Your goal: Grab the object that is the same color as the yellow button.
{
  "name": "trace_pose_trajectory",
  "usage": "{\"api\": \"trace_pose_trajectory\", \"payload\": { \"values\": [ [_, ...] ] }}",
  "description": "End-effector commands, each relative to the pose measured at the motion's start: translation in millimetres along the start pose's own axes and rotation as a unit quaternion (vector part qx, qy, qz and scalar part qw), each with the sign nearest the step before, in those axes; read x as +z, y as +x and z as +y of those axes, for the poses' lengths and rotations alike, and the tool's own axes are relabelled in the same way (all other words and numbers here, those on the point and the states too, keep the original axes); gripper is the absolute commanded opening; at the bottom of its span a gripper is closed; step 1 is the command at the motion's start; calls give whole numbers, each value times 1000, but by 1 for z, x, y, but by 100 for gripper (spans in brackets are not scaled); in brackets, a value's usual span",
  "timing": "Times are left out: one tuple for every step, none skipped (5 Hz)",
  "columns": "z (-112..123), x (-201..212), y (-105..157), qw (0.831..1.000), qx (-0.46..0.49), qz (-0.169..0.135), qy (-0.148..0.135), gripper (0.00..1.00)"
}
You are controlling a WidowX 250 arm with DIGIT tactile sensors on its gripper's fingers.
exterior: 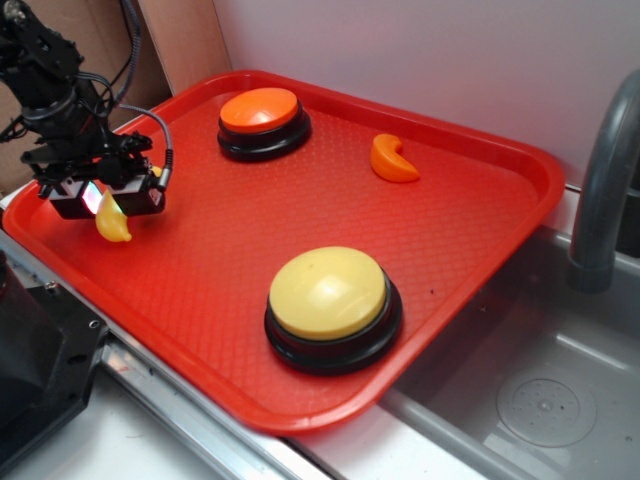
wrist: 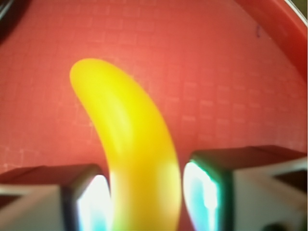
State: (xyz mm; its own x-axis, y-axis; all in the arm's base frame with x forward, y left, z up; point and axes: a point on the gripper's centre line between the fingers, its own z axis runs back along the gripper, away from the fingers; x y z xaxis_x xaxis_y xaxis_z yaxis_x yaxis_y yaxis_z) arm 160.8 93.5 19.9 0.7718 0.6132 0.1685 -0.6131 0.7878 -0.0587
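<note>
The small glossy yellow plastic toy banana (wrist: 134,149) is found directly between the two pads of the black gripper (wrist: 144,197), its long axis running forward and away from the jaws, with the curved tip extending beyond the fingertips. In the exterior view the banana (exterior: 112,224) hangs just below the gripper (exterior: 108,200), over the near-left corner of the red plastic tray (exterior: 480,200). The jaws are closed to roughly the banana's width. The left pad appears to touch it; contact on the right pad cannot be confirmed, since the wrist view is blurred and a thin gap may remain. Whether the banana is clear of the tray surface cannot be determined. The large pale-yellow domed button (exterior: 330,295) lies well apart from the gripper.
</note>
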Motion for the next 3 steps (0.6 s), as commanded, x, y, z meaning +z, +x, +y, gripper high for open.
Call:
{"api": "trace_pose_trajectory", "payload": {
  "values": [
    [-22,8,2,991,-132,12,2,0],
    [-54,57,-2,966,-257,14,5,0],
    [-74,105,-9,929,-369,0,11,0]
  ]
}}
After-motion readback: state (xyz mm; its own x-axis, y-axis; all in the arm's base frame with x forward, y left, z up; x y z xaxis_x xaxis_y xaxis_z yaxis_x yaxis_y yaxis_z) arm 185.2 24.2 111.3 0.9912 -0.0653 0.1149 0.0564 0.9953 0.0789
